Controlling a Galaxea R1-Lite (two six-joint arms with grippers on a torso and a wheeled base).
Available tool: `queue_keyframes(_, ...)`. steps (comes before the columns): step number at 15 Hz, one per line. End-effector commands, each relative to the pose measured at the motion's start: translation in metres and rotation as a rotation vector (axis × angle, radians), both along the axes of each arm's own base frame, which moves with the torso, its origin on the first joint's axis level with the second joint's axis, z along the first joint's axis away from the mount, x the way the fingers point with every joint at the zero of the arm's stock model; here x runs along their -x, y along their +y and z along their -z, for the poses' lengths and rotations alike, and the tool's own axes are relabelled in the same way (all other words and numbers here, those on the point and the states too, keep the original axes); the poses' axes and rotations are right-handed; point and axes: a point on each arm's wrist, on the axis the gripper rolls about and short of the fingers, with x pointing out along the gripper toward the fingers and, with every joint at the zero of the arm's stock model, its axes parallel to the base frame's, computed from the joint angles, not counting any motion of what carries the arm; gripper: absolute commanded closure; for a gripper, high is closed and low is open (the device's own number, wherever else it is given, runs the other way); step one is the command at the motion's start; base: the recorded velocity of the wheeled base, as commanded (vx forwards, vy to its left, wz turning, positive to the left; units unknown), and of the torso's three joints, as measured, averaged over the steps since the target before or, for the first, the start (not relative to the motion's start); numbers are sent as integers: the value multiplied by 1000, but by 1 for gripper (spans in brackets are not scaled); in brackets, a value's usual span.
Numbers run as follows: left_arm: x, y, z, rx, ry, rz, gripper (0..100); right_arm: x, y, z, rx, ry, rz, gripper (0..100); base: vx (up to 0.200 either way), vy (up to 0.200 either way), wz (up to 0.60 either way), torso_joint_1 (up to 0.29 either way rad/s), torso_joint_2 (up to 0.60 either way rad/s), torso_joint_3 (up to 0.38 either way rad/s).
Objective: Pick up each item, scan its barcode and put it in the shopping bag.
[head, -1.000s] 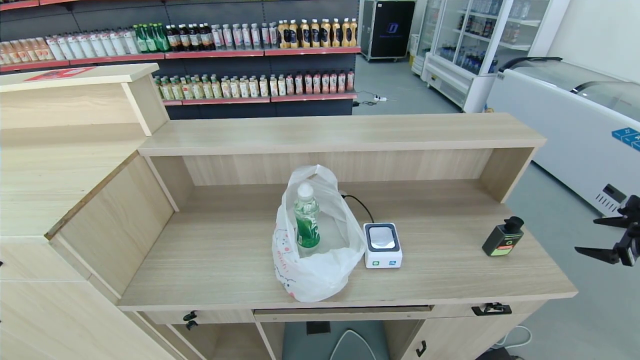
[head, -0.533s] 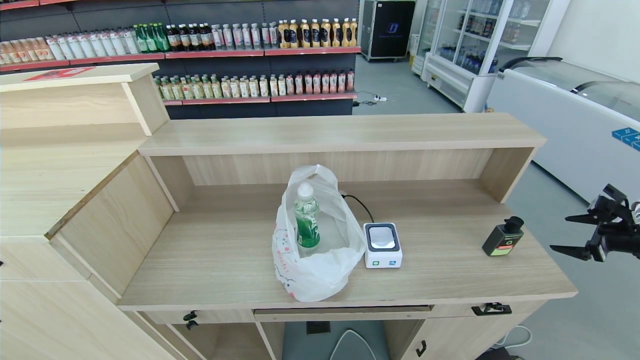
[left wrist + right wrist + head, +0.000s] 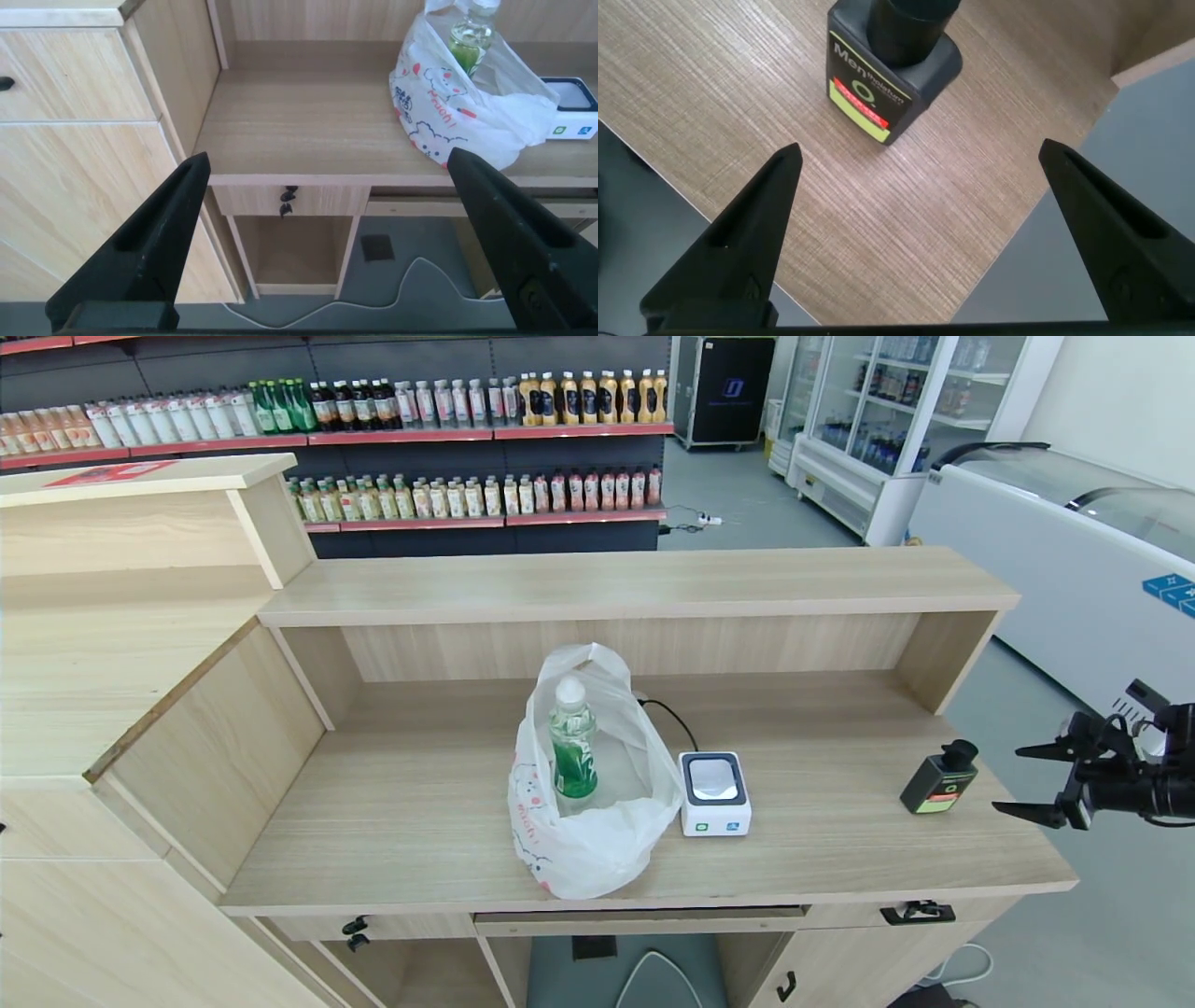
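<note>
Dark bottle [image 3: 939, 781] stands at the right of your head view on the counter [image 3: 840, 859], near the right gripper [image 3: 1006, 778], whose jaws are spread apart. Your left gripper [image 3: 327, 163] is spread wide too. At frame centre, the shopping bag [image 3: 588, 840] holds a green bottle [image 3: 572, 747].

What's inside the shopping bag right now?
A green bottle with a white cap stands upright inside the shopping bag. The bag's crumpled plastic covers the bottle's base, so anything lying beside it cannot be seen.
</note>
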Motion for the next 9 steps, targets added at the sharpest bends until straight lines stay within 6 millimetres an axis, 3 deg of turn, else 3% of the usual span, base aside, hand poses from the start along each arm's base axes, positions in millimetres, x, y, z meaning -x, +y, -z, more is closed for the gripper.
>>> queue_keyframes(1,0,0,0,0,-1,0,0,-4,3,5,-4,6,-10,0,0,0,0,0,0,0)
queue_keyframes(9,0,0,0,1,-1,0,0,-16,15,16,6,14,-47,0,0,0,0,0,0,0)
